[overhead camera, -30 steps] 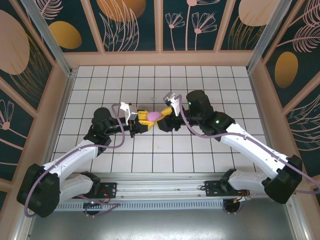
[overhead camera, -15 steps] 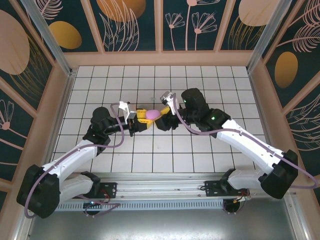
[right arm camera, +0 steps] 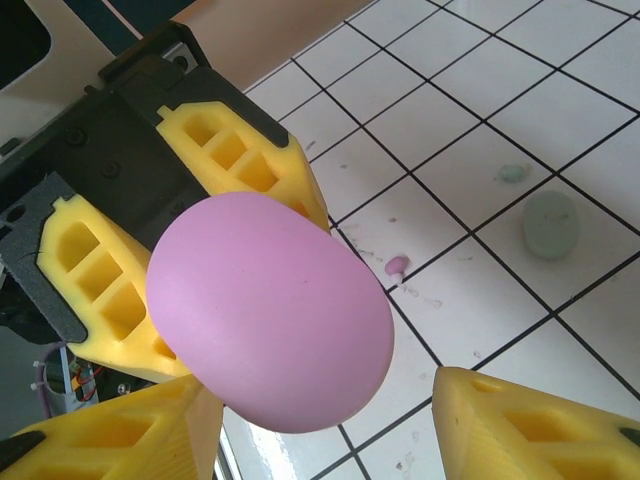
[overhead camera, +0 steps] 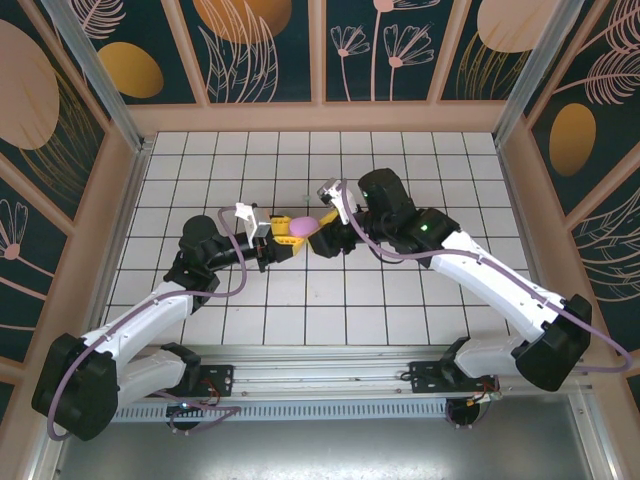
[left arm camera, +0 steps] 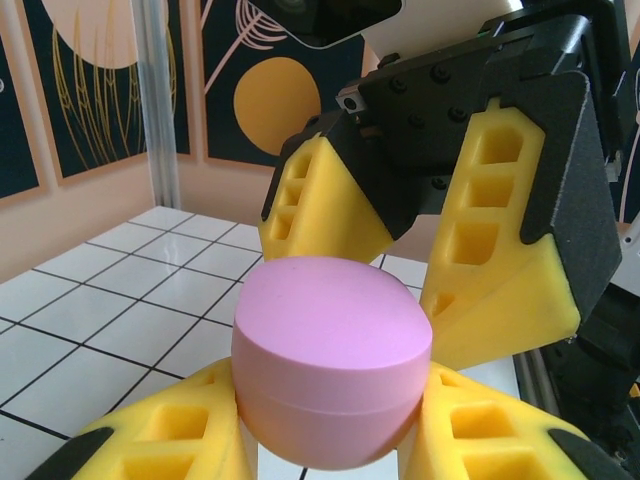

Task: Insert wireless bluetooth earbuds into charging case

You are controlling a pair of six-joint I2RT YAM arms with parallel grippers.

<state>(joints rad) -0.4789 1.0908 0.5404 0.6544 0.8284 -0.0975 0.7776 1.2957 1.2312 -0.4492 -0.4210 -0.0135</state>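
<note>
Mid-table, well above the tiled floor (overhead camera: 400,290), both arms meet nose to nose. The left gripper (overhead camera: 285,240) is clamped on the pink case (left arm camera: 332,375), its yellow fingers (left arm camera: 165,435) hugging the lower half from either side. The seam line runs unbroken all the way round, so the lid looks closed, and nothing can be seen inside.

The right gripper (overhead camera: 322,235) comes in from the opposite side with its jaws spread wide. On the left wrist view its two yellow fingers (left arm camera: 325,205) straddle the case from behind. On its own camera one finger sits right by the case and the other (right arm camera: 530,420) stands well apart, so it grips nothing.

Now the relation that matters. The pink earbud (right arm camera: 397,265) lies loose on a tile below and just beyond the case, on the right gripper's side. Farther out sit the mint earbud (right arm camera: 512,173) and, near it, the mint case (right arm camera: 550,225), also closed as far as I can tell.

My read: the case has to be opened first, the free right arm working the lid against the left's hold. After that, the right arm is the nearer one to drop down for the pink earbud.
</note>
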